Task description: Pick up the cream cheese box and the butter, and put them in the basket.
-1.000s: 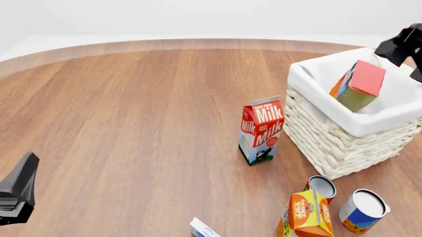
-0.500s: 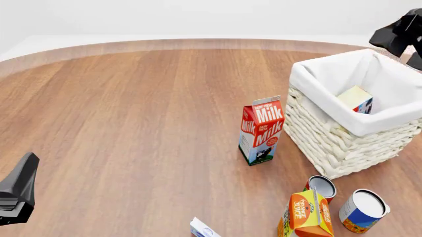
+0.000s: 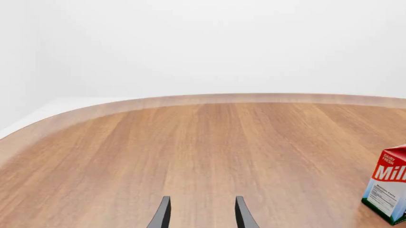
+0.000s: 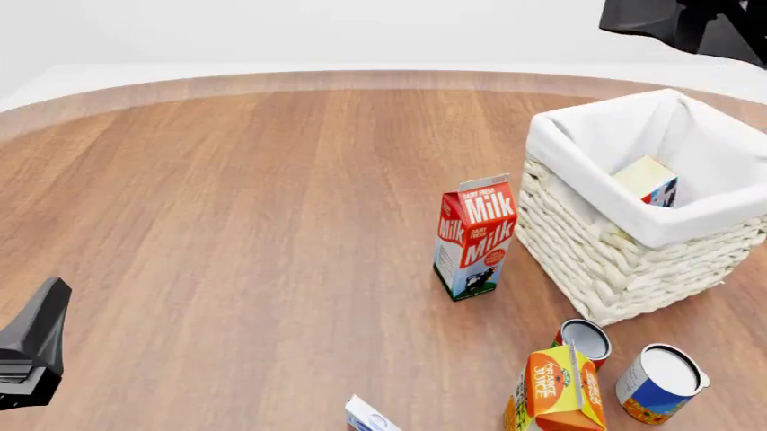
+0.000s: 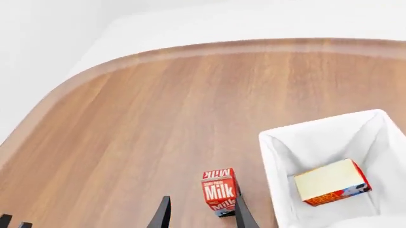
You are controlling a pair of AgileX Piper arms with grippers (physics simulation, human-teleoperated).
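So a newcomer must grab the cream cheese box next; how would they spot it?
Start at the basket, then come to the table's near edge, left of the juice carton. The cream cheese box is small, flat, white with blue marks, half cut off by the frame.

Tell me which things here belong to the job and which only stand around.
Belong to the job:
- butter, already lying in the basket
- basket
- cream cheese box, on the table at the near edge

Only standing around:
- milk carton
- orange juice carton
- two cans
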